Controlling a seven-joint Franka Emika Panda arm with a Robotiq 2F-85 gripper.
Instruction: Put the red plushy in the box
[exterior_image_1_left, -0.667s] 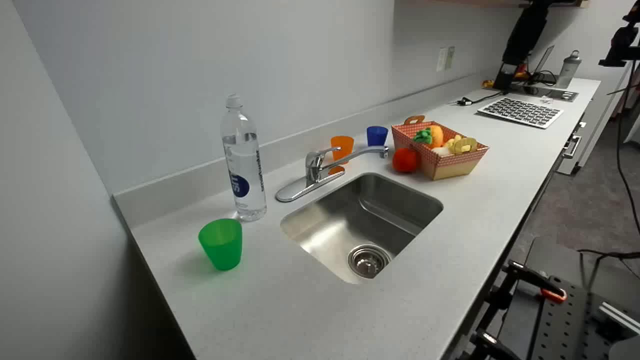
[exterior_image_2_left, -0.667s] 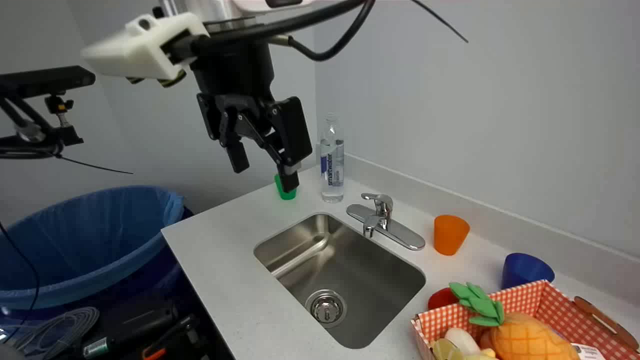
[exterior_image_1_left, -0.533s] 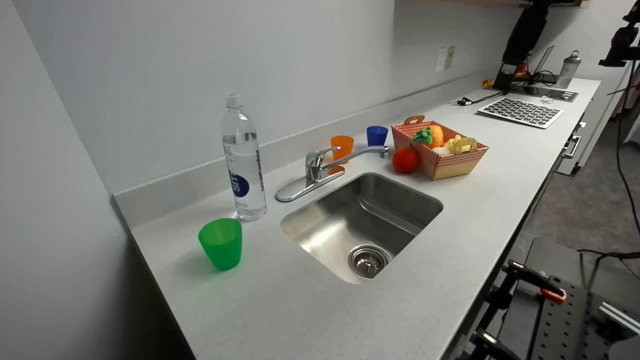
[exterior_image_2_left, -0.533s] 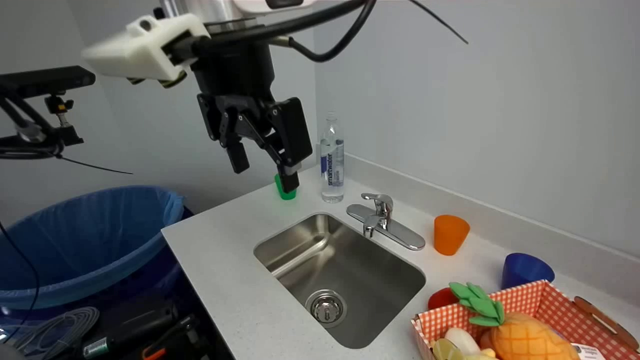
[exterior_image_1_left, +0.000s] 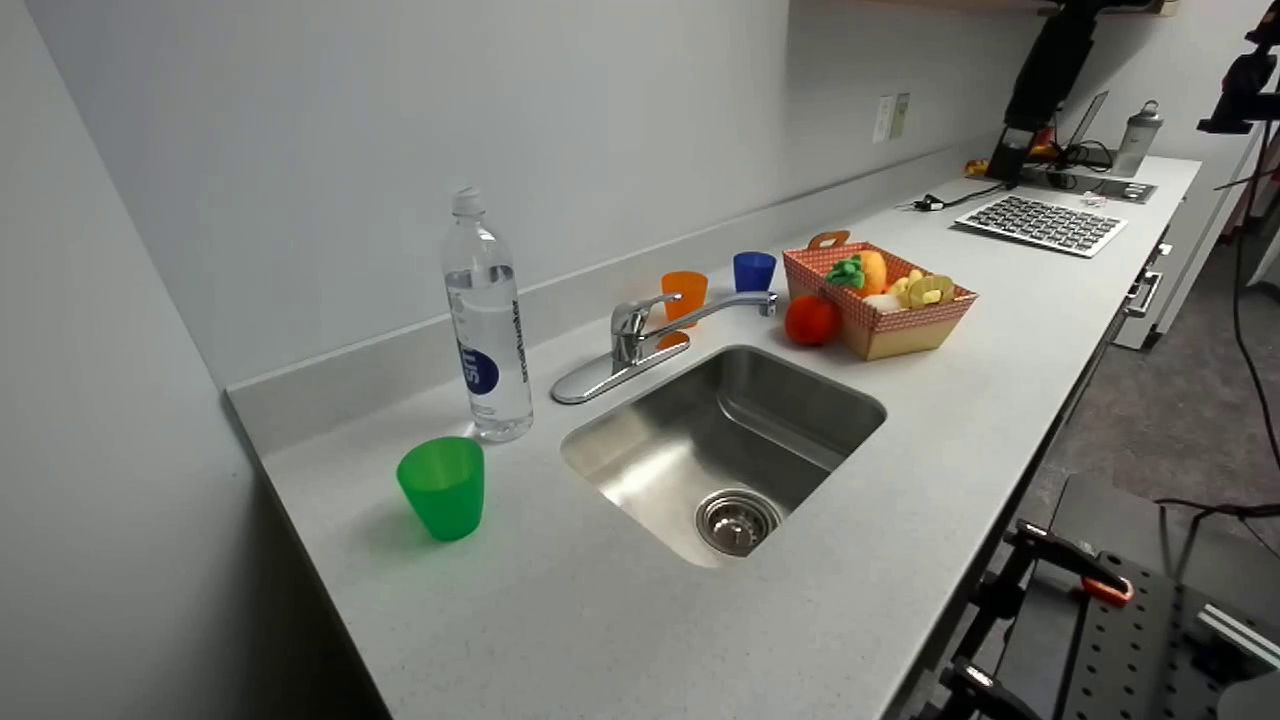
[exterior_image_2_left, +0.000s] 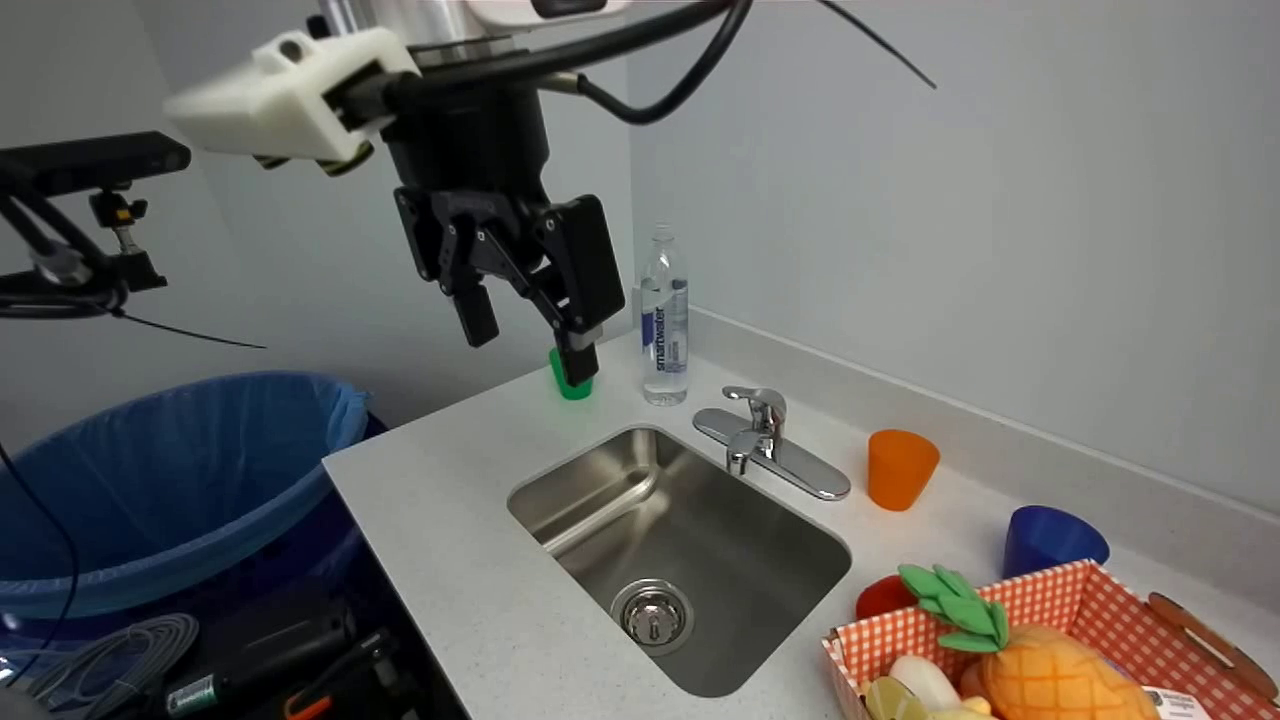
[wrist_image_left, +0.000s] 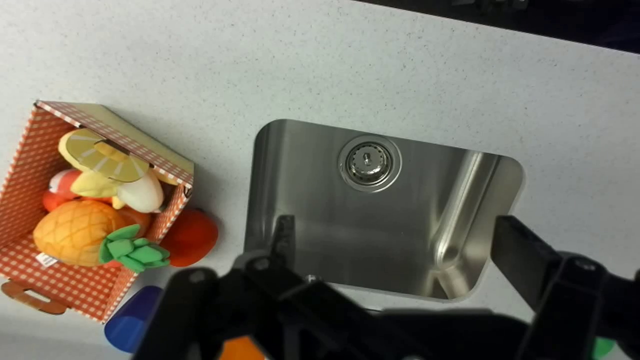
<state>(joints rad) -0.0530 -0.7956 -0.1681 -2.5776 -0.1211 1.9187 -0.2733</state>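
Observation:
The red plushy is a round bright red toy on the counter, touching or close beside the box's sink-side wall. It shows in both exterior views (exterior_image_1_left: 812, 320) (exterior_image_2_left: 882, 597) and in the wrist view (wrist_image_left: 192, 237). The box is light brown outside with red-and-white checks inside. It shows in both exterior views (exterior_image_1_left: 905, 343) (exterior_image_2_left: 1125, 625) and in the wrist view (wrist_image_left: 75, 285). It holds several plush foods, including a pineapple (exterior_image_2_left: 1065, 675). My gripper (exterior_image_2_left: 530, 345) is open and empty, high above the counter; in the wrist view (wrist_image_left: 393, 225) its fingers frame the sink. The gripper is inside the frame in both exterior views.
A steel sink (exterior_image_2_left: 700, 560) with a faucet (exterior_image_2_left: 765, 430) lies beside the plushy. An orange cup (exterior_image_2_left: 900, 470), a blue cup (exterior_image_2_left: 1050, 540), a green cup (exterior_image_1_left: 445, 490) and a tall water bottle (exterior_image_1_left: 488, 340) stand on the counter. A blue bin (exterior_image_2_left: 180, 480) is beyond its edge.

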